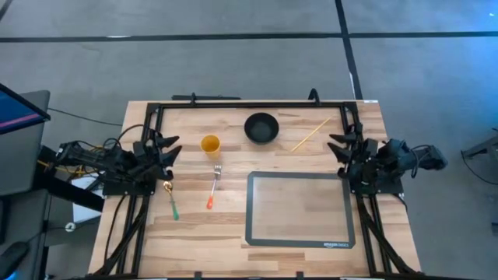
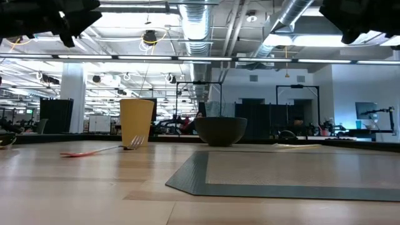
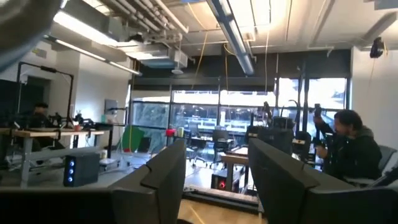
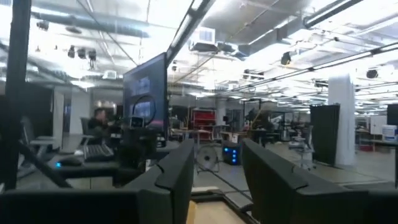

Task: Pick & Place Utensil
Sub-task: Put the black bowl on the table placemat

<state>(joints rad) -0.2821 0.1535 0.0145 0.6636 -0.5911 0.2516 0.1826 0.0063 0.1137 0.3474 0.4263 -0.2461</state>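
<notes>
One fork (image 1: 213, 187) lengthwise toward the cup (image 1: 210, 145), tines nearest it, both grippers' fingers apart, empty.

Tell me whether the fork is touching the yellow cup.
Apart. The high view shows bare wood between the fork and the yellow cup.
</notes>
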